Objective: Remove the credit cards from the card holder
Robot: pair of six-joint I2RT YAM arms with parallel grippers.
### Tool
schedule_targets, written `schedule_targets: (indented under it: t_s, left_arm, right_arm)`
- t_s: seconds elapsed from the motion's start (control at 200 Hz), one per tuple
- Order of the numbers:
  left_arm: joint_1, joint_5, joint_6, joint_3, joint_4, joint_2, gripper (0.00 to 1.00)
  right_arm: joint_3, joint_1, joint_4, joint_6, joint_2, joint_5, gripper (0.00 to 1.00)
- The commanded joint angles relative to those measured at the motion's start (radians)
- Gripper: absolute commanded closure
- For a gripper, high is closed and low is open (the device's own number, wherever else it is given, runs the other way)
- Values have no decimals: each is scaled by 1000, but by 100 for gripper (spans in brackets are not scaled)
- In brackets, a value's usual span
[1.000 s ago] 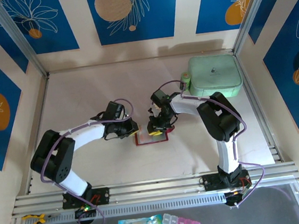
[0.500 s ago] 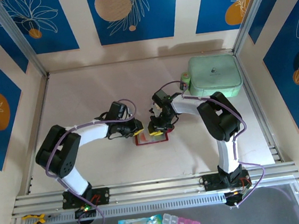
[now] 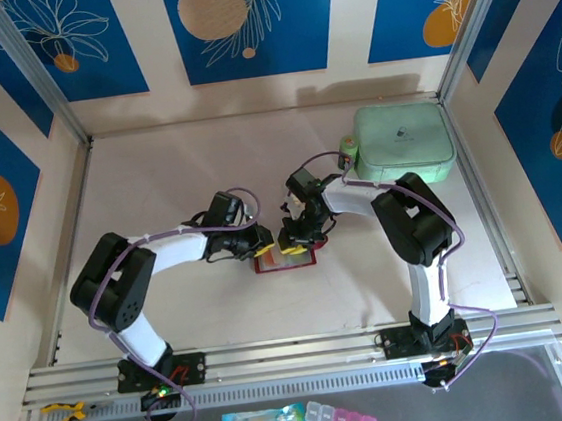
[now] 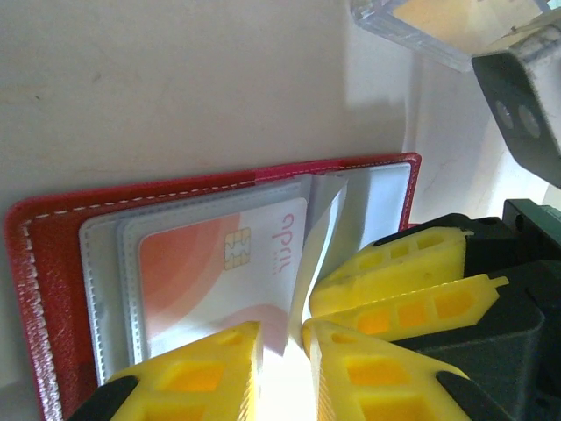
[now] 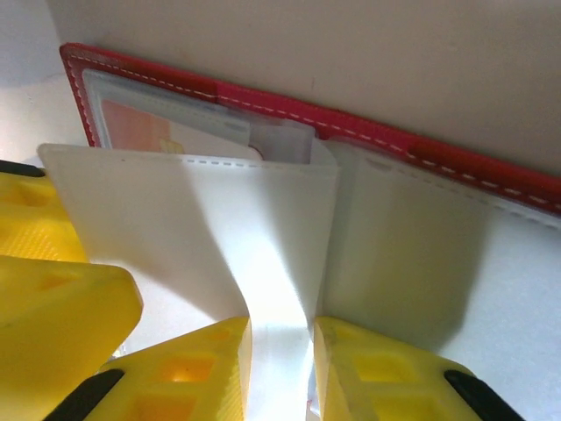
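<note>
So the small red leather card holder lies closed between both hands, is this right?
No: the small red leather card holder lies open between the left hand and the right hand. The left wrist view shows a chip card inside its clear pocket.

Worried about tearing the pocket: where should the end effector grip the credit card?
Probably the credit card by its short end beside the lifted clear leaf, coming from the fold side: it lies flat, its other end tucked toward the outer border of the card holder.
</note>
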Motion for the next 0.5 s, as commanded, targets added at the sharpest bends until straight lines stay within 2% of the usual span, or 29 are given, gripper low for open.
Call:
schedule_targets:
  t_s: [0.0, 0.495]
  left_arm:
    - [-11, 18, -14, 6, -7, -12, 78]
    - [-58, 8, -16, 88, -53, -10, 78]
  right_arm:
    - [-19, -9, -14, -9, -69, 12, 73]
    - [-84, -72, -9, 6, -201, 53, 73]
